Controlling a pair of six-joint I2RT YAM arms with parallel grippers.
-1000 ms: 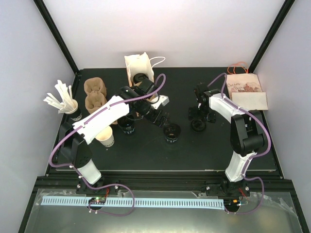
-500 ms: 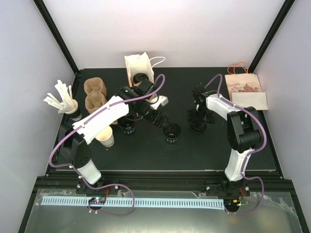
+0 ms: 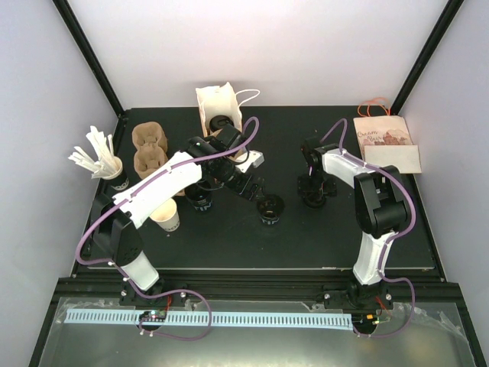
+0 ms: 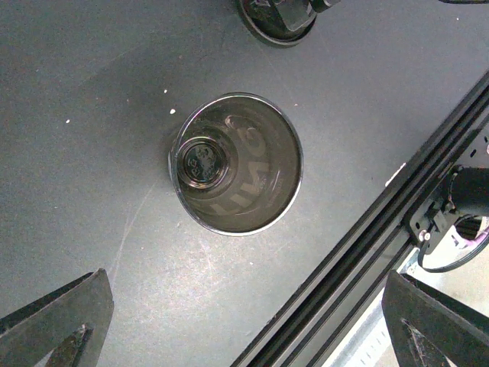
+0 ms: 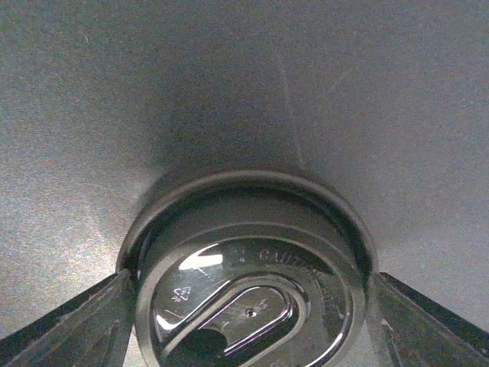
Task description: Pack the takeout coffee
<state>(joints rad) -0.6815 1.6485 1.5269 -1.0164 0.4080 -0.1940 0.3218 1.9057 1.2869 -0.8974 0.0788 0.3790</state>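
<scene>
Overhead, the black table (image 3: 229, 245) stands between pale walls (image 3: 267, 46). A white paper bag (image 3: 216, 103) stands at its back edge; something dark and round shows at the bag's mouth, and I cannot tell what. A brown cup tray (image 3: 149, 149) lies toward the back left corner, with a cup of white sticks (image 3: 103, 164) at the left edge. A white paper cup (image 3: 166, 218) stands nearer the front, beside a side black cup (image 3: 200, 200). The middle black cup (image 3: 270, 208) stands below the left gripper (image 3: 256, 191). A flat printed bag (image 3: 390, 144) lies in the back right corner. The right gripper (image 3: 313, 187) is down over a black lid (image 3: 314, 199), right of the middle.

Only the left wrist view looks into the middle black cup: upright, uncovered, its glossy bottom bare. The left fingertips (image 4: 57, 321) stand spread wide at the lower corners, holding nothing. A metal rail (image 4: 382, 222) marks the table's near edge.

Close up, the right wrist view shows the lid lying flat with its sip hole up. The right fingers (image 5: 84, 321) stand at either side of its rim; whether they press it I cannot tell.
</scene>
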